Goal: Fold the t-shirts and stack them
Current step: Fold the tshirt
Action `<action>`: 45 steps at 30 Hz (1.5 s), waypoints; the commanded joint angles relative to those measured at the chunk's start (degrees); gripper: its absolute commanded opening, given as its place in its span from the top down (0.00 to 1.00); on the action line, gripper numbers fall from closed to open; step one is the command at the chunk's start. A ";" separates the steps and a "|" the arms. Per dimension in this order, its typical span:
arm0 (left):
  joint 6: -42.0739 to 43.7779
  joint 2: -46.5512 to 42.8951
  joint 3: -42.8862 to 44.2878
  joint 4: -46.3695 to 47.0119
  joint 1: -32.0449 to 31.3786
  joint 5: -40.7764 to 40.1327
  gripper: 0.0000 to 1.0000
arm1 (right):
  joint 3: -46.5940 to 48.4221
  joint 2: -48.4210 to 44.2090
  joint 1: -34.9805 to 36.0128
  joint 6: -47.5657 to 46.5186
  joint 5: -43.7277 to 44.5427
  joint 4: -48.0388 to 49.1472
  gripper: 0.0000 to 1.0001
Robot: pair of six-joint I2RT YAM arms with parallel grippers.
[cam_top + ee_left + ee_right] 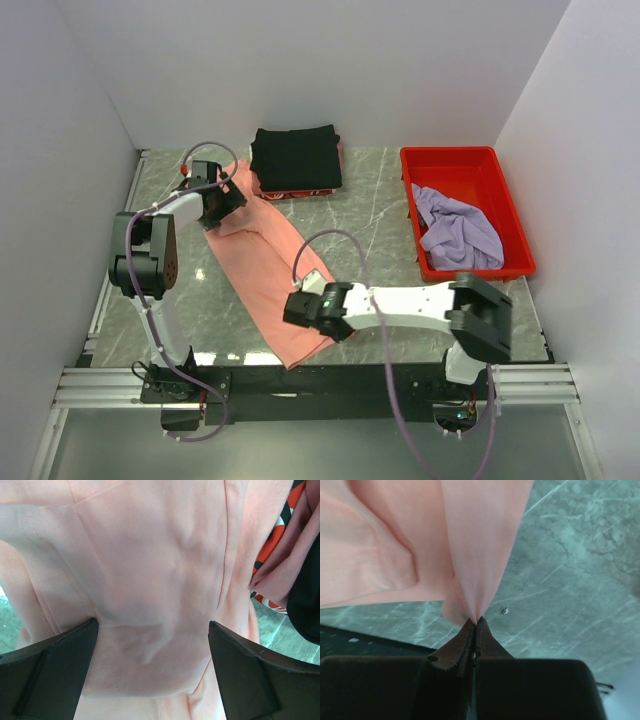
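Observation:
The salmon-pink t-shirt [265,270] lies in a long diagonal band from the back left to the table's near edge. My left gripper [222,200] is over its far end, and in the left wrist view it [153,624] is open wide with pink cloth [165,565] between the jaws. My right gripper [300,305] is at the shirt's near right edge and is shut [476,621] on a pinch of pink cloth [480,545], which is lifted off the table. The black t-shirt [296,158] sits folded at the back. The lavender-purple t-shirt [455,232] lies crumpled in the tray.
The red plastic tray [500,175] stands at the right. A red-and-dark patterned cloth edge [298,193] shows under the black fold, also in the left wrist view [280,525]. White walls enclose the marble table [380,215] on three sides.

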 commanded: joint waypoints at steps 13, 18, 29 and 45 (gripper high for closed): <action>0.14 2.89 2.03 -2.22 1.51 1.23 0.01 | 8.08 10.68 9.40 -4.38 -1.10 6.70 0.85; 0.23 3.06 2.12 -2.13 1.77 1.67 0.01 | 8.26 10.33 10.28 -5.71 -3.75 8.46 0.59; 0.49 3.42 2.47 -2.13 2.74 2.19 0.01 | -0.43 -6.53 6.26 -7.03 -14.81 17.51 0.50; 0.93 4.82 4.67 -3.53 2.91 3.34 0.01 | -9.58 -5.85 -10.81 -2.99 -20.80 25.17 0.51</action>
